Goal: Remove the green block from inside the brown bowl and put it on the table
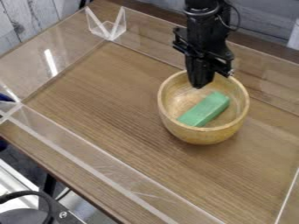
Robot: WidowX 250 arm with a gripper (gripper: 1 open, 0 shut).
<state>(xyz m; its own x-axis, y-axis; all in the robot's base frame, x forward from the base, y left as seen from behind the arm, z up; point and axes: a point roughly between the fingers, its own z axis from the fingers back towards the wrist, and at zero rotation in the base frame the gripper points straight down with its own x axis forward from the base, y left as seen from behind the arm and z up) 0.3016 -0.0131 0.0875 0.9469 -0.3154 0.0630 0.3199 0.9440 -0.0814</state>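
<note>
While the black gripper [204,81] hangs straight down over the far side of the brown bowl [205,128], its jaws are pressed together to a narrow tip and grasp nothing. That tip sits just inside the bowl's far rim, above the hollow, and whether it touches the wood cannot be told from this view.

The bowl is the only container on the desk [105,105], a round tan wooden one with thick walls and a smooth rim, standing upright below the gripper. Inside it lies a single thing, the green block [204,109], resting on the bowl's floor just below and a little nearer the camera than the gripper's tip. The block lies slanted, one end lower and toward the left of the frame, the other end higher and toward the right, leaning up the inner wall. It is close to the gripper, but a thin gap of bare wood shows between them, so they appear apart.

To the gripper's left and nearer the camera stretches the brown wood-grain desk, bordered by low clear acrylic walls [70,144]. Well away from the gripper, at the far left corner, a small clear angled bracket [107,24] stands on the wall's edge.
</note>
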